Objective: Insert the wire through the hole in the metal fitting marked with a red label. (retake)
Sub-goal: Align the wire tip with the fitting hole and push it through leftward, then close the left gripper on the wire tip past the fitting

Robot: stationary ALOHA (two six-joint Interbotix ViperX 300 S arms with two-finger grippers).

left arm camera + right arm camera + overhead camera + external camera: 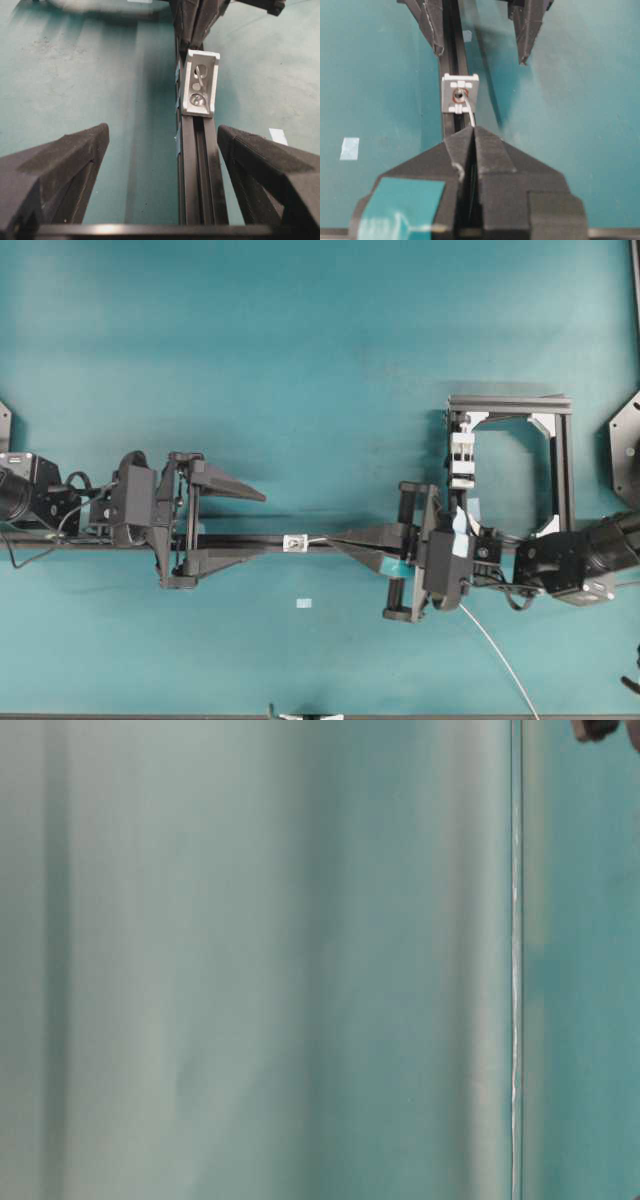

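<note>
Centrally, a long black grooved aluminium rail lies on the matte teal table covering, and on it sits the small silvery-white square metal fitting, cast with raised ribs and a red ring around its tiny dark round hole. The thin, flexible silver-grey wire curves up from between the right gripper's black, grainy wedge-shaped fingers, whose jaws are pressed together on it, and its tip has passed through the hole and shows on the fitting's far side. Overhead, the wire's slack trails off behind the right gripper toward the table's lower edge. The left gripper straddles the rail on the fitting's far side, jaws wide apart, its rough black fingers clear of the rail and holding nothing. A small pale tape rectangle lies near the rail. A black-framed clamp stand with white blocks stands beside the right arm.
</note>
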